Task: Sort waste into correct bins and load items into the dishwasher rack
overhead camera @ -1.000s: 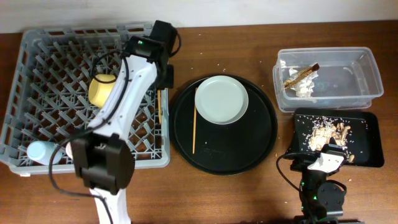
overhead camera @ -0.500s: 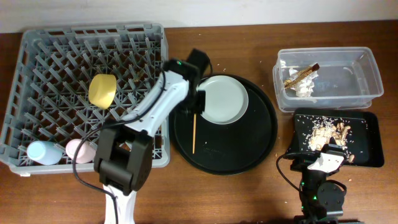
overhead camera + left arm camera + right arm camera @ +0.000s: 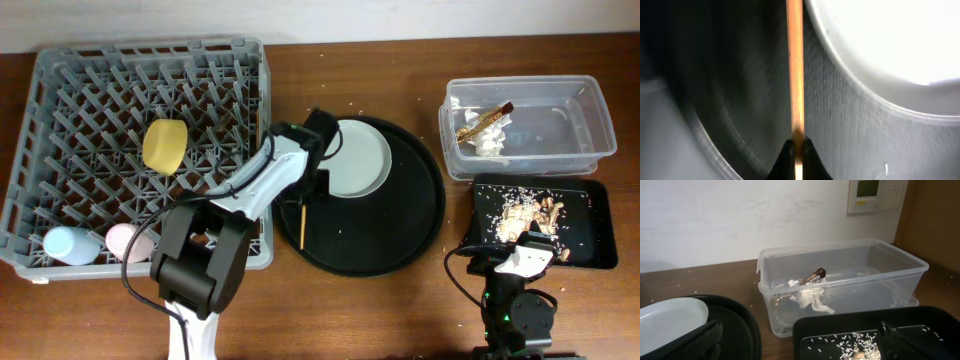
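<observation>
My left gripper (image 3: 313,188) is over the left side of the round black tray (image 3: 400,240), shut on a thin brown chopstick (image 3: 302,225). In the left wrist view the fingertips (image 3: 796,150) pinch the chopstick (image 3: 795,75) beside the pale grey plate (image 3: 890,40). The plate (image 3: 358,160) lies on the round tray. The yellow bowl (image 3: 165,145), light-blue cup (image 3: 62,243) and pink cup (image 3: 125,240) sit in the grey rack (image 3: 60,90). My right gripper (image 3: 795,342) is open and empty at the near edge of the black rectangular tray (image 3: 865,325).
The clear tub (image 3: 560,110) holds white tissue (image 3: 807,297) and the brown-gold wrapper (image 3: 812,276). The black rectangular tray (image 3: 590,225) holds crumbly scraps (image 3: 530,210) and rice. My left arm lies across the rack's right edge. Crumbs dot the wooden table.
My left arm has swung from the rack over to the round tray and shut on the chopstick, which now lies lower and further left. The right arm has not moved.
</observation>
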`<action>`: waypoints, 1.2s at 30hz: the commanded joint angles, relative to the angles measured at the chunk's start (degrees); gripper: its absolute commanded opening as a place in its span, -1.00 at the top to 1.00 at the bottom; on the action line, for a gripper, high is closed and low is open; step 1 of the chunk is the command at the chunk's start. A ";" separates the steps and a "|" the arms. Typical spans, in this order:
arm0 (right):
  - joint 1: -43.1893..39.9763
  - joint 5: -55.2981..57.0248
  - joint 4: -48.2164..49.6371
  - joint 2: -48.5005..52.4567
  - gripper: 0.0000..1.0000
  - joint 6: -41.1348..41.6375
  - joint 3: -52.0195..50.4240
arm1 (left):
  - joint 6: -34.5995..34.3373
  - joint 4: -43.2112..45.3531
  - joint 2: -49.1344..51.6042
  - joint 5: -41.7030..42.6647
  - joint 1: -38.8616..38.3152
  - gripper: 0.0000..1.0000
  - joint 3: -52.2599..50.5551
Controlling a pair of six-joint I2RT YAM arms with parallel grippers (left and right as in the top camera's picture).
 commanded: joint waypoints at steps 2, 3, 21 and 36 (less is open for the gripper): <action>-0.28 -0.09 -0.09 -0.33 -0.97 -0.44 -0.52 | 3.23 -15.82 -0.15 -5.27 1.36 1.00 21.59; -0.28 -0.11 -0.09 -0.33 -0.97 -0.44 -0.52 | 3.85 -18.73 -0.15 -6.38 1.60 1.00 25.38; -0.28 -0.11 -0.09 -0.33 -0.97 -0.44 -0.52 | 12.07 -12.81 -0.15 9.27 7.76 0.39 29.99; -0.28 -0.09 -0.09 -0.33 -0.97 -0.44 -0.52 | 10.73 -6.21 19.21 11.21 6.27 0.58 29.75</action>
